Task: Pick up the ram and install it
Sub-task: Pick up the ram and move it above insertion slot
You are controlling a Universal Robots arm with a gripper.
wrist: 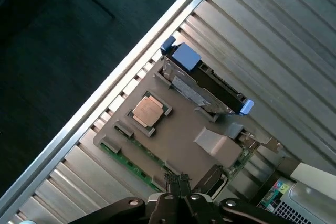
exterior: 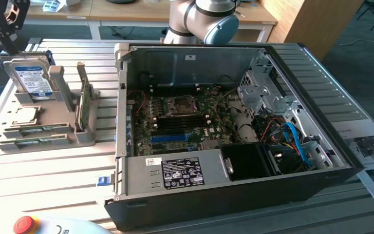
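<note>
Fingers of the black gripper (wrist: pixel 178 181) sit pressed together on nothing, over the grey plastic holder tray (wrist: pixel 178 129) near the slatted metal desk's (exterior: pixel 44 180) edge on the exterior view's left, where the long thin green ram stick (exterior: pixel 41 129) lies flat in a slot, beside the open black computer case (exterior: pixel 239 195).

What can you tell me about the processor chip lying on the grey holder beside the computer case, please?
The processor chip is a square with a pale, metallic-looking lid over a thin darker border. It lies flat, lid up, seated in a square recess of the grey holder, to the exterior view's left of the open computer case. An upright hard drive stands beyond it; two green memory sticks lie nearer the camera.
</note>
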